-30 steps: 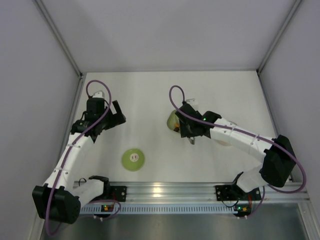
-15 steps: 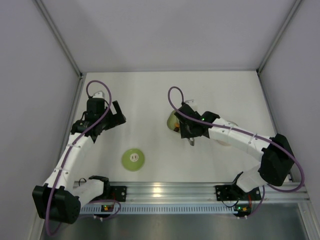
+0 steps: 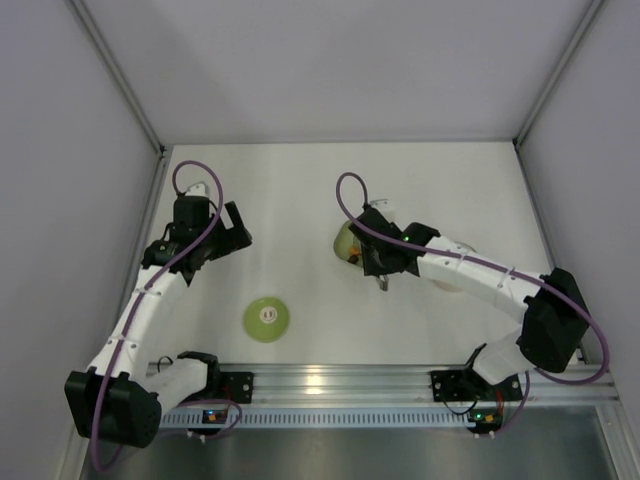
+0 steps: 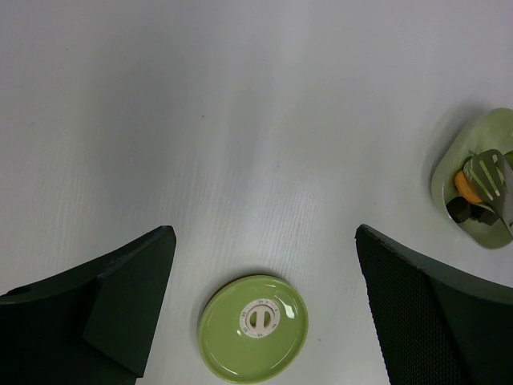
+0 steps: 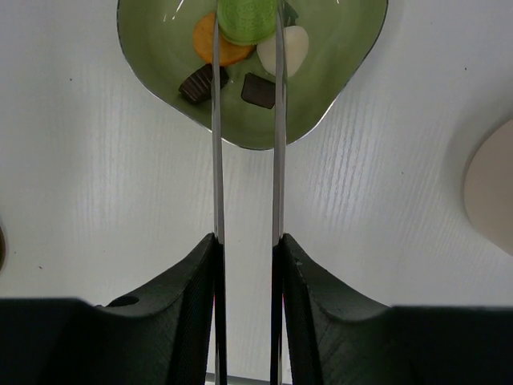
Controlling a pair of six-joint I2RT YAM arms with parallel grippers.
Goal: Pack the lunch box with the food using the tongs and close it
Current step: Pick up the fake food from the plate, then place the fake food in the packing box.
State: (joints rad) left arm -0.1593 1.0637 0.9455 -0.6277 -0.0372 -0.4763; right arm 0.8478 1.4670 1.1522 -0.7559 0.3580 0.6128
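Top view: right gripper (image 3: 372, 262) is clamped on the long thin silver metal tongs (image 3: 383, 283), tips over the light-green rounded-square dish (image 3: 345, 240), left gripper (image 3: 236, 226) wide and empty. Left wrist shows the slotted tong head above the orange food chunk (image 4: 463, 184). Right wrist: long axis runs straight out from the fingers (image 5: 192, 289) into the dish, and I'd guess they're light, springy and slick, so this mid-arm pinch seems right.

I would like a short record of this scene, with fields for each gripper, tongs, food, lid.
left gripper: open, empty
right gripper: shut on the tongs
tongs: tips over the green dish
food: orange, brown and whitish pieces, in the dish
lid: on the table, off the lunch box
lunch box: pale edge only, right of dish
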